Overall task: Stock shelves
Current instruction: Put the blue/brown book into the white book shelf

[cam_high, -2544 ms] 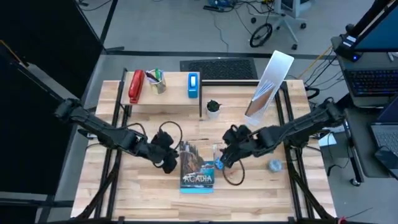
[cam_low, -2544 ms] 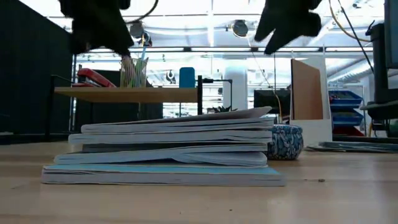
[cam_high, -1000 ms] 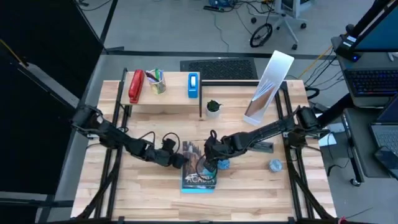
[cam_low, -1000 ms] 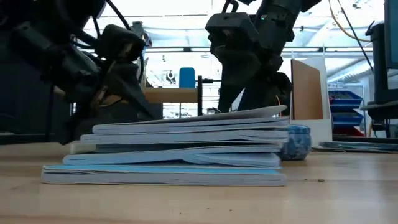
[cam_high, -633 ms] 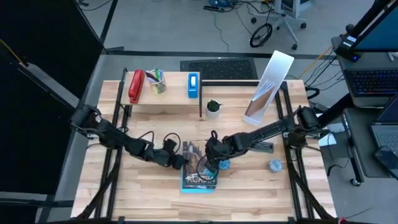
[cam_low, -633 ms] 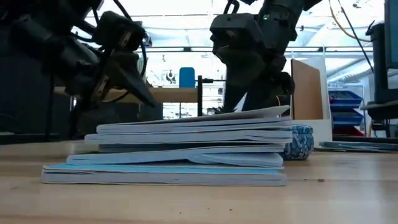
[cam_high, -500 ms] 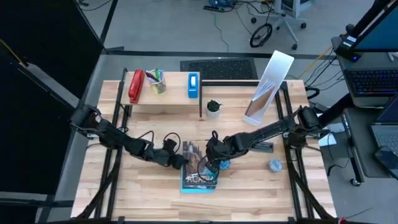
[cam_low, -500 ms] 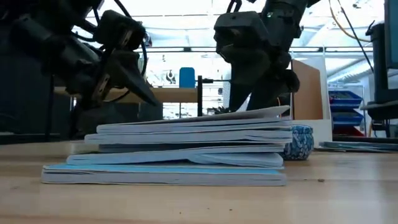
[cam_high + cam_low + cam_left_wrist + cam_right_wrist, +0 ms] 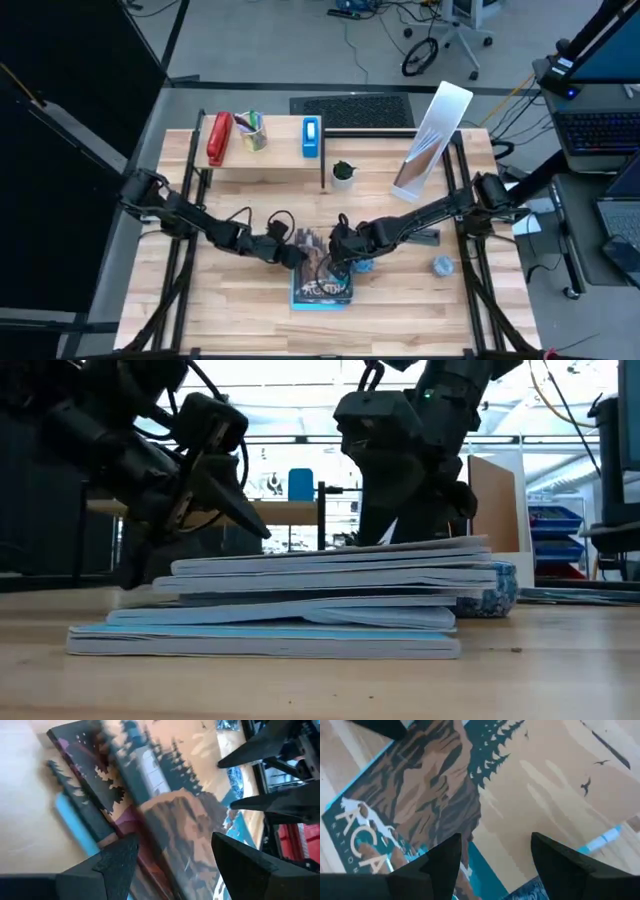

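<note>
A stack of several thin books (image 9: 321, 272) lies flat mid-table, a landscape cover (image 9: 485, 785) on top and a wide blue one (image 9: 260, 642) at the bottom. My left gripper (image 9: 175, 840) is open, low at the left edge of the upper books. My right gripper (image 9: 496, 837) is open just over the top cover, near the stack's far right part. The wooden shelf (image 9: 262, 152) stands at the far left on black legs. The white file holder (image 9: 428, 140) stands at the far right. My left gripper comes slanting down from the table's left. Its open fingers (image 9: 255, 525) stand at the left edge of the upper books (image 9: 117, 827), toward the stack's far end. I cannot tell whether they touch it. My right gripper points down over the top cover; I cannot tell whether it touches it.
A red stapler (image 9: 218, 138), a pen cup (image 9: 250, 130) and a blue box (image 9: 311, 136) stand on the shelf. A blue patterned roll (image 9: 500, 592) sits against the stack's right side, another (image 9: 441, 266) farther right. A small white pot (image 9: 343, 172) stands beside the shelf.
My left gripper has gone toward the table's middle, at the stack. The upper books have slid to the right over the bottom blue book, which has stayed put. The blue patterned roll beside them has shifted right with them.
</note>
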Controlling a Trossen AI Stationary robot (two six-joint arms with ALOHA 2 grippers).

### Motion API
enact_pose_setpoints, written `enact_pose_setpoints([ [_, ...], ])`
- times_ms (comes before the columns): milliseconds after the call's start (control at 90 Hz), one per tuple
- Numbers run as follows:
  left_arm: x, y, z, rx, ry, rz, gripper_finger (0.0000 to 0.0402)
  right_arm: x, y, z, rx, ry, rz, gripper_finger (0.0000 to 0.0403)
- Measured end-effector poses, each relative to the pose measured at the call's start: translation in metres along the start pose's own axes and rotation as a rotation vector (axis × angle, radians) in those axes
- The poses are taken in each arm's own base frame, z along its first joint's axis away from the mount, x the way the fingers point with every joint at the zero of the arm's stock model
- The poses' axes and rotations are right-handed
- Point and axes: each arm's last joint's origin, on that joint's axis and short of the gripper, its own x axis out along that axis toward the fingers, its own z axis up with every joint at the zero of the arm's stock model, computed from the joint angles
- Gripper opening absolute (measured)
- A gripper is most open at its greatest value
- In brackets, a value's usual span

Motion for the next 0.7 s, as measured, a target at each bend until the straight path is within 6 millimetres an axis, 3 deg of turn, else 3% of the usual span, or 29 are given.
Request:
enact_pose_setpoints([
  [700,0.006,-0.002,0.001,0.037,-0.006,-0.067,0.0242,0.015,0.008,0.004,0.008,-0.051,0.073,0.0219],
])
